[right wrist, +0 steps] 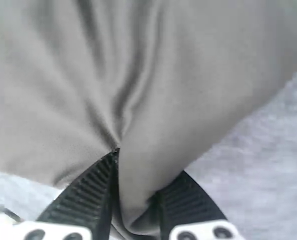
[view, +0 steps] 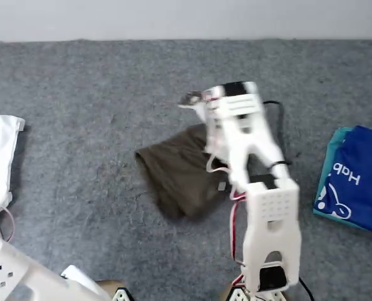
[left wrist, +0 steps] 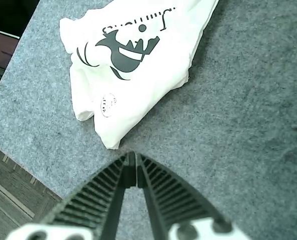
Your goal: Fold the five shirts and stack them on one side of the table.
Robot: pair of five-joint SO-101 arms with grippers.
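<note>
Your right gripper (right wrist: 147,162) is pinching a fold of the olive-brown shirt (right wrist: 138,75); the cloth bunches between its two black ribbed fingers (right wrist: 88,192). From above, that shirt (view: 176,175) lies crumpled near the middle of the grey felt table cover (view: 79,94), partly under your right arm (view: 270,213), which stretches in from the near edge.

Your left gripper (left wrist: 135,157) has its fingers pressed together on nothing, above bare felt just beside a folded white shirt (left wrist: 133,60) with a black print. In the high view this white shirt (view: 1,157) sits at the table's left edge. A blue shirt (view: 355,182) rests on a teal one (view: 327,182) at the right edge, well apart from the olive-brown one.
</note>
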